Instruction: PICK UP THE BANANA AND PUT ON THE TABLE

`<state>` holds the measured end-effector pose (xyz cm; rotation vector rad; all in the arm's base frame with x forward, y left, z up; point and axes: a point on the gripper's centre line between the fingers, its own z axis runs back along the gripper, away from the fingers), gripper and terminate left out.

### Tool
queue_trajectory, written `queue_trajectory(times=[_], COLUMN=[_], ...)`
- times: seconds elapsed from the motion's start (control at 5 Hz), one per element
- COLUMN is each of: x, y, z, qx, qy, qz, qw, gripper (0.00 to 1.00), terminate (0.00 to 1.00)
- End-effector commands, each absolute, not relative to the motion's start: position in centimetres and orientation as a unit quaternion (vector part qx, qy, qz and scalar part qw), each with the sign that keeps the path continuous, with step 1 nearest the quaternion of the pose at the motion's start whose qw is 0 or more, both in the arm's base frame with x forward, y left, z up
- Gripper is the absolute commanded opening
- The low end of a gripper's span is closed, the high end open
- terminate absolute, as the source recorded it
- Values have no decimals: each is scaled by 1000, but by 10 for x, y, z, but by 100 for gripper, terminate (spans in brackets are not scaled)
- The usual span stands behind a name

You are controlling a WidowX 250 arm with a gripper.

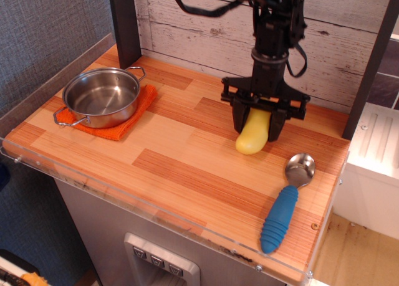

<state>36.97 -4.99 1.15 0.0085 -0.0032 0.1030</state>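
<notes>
Black fingers (pixel 241 120) clamp the banana (pixel 252 136), its end touching the table (pixel 187 161).

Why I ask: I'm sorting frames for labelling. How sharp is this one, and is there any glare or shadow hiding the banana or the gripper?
In observation.image the gripper and the banana it clamps are sharp, with no motion smear; light is soft and even; the pot and spoon bowl carry mild reflections, nothing blown out; a faint shadow lies on the table beneath the banana.
</notes>
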Motion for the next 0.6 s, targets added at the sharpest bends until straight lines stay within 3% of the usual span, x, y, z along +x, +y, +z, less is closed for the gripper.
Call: queue_trajectory(times=[0.0, 0.4], x=[377, 377], y=[-64, -72], z=[9, 16], qx=[-14, -29], qy=[-17, -17], qz=[38, 22], qw=[999, 999], gripper=[0, 0], terminate=[0, 0])
